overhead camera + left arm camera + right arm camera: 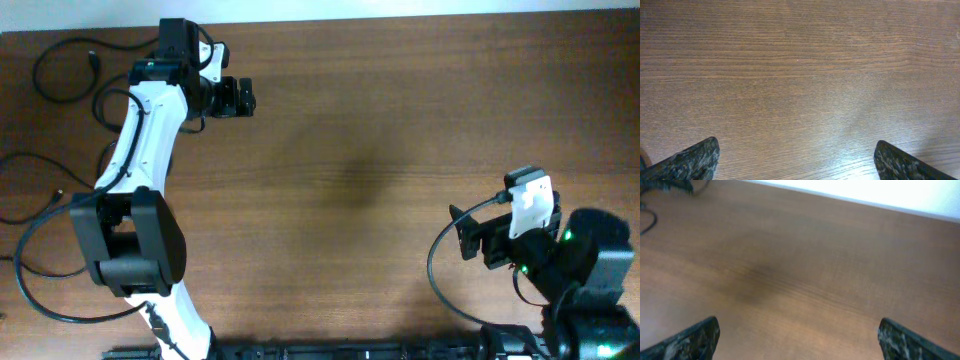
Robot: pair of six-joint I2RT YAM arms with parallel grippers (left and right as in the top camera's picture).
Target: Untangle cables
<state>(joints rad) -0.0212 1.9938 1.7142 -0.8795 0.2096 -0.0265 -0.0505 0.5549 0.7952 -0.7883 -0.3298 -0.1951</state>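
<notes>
While the two arms hang over the wooden tabletop, the cables lie along its far left side. One thin black cord curls in a loose loop near the top left corner and ends in a small plug. More strands curve in from the left edge lower down, beside the left arm's base. The left claw sits near the top edge, to the right of that loop and apart from it. Its wrist camera shows both fingers spread wide with only wood grain between them, so it is open. The right claw hovers at the lower right, well away from the cords. Its fingers are also spread wide and grip nothing. A dark strand shows in that camera's top left corner (too blurred to identify).
</notes>
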